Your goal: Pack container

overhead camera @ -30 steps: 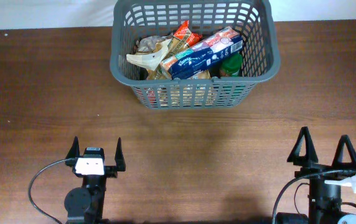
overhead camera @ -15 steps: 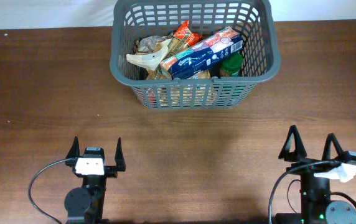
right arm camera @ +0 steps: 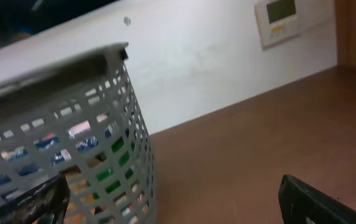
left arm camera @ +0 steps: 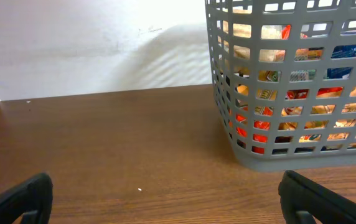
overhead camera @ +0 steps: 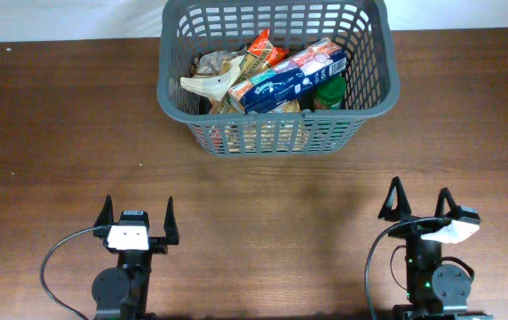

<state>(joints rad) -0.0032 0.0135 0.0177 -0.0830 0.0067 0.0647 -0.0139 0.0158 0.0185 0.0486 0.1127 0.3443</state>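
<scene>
The dark grey slotted basket (overhead camera: 170, 87) stands at the back middle of the brown table, filled with grocery packs: a blue and red tissue box (overhead camera: 294, 71), an orange packet (overhead camera: 264, 46), a green item (overhead camera: 331, 91). It also shows in the left wrist view (left arm camera: 228, 118) at right and in the right wrist view (right arm camera: 128, 130) at left. My left gripper (overhead camera: 136, 214) is open and empty near the front left. My right gripper (overhead camera: 420, 201) is open and empty near the front right, far from the basket.
A white wall runs behind the table, with a small wall panel (right arm camera: 285, 18) in the right wrist view. The table's far edge lies just behind the basket.
My right arm has slid left and a little away from the front edge, turning slightly. The left arm and the basket have not moved.
</scene>
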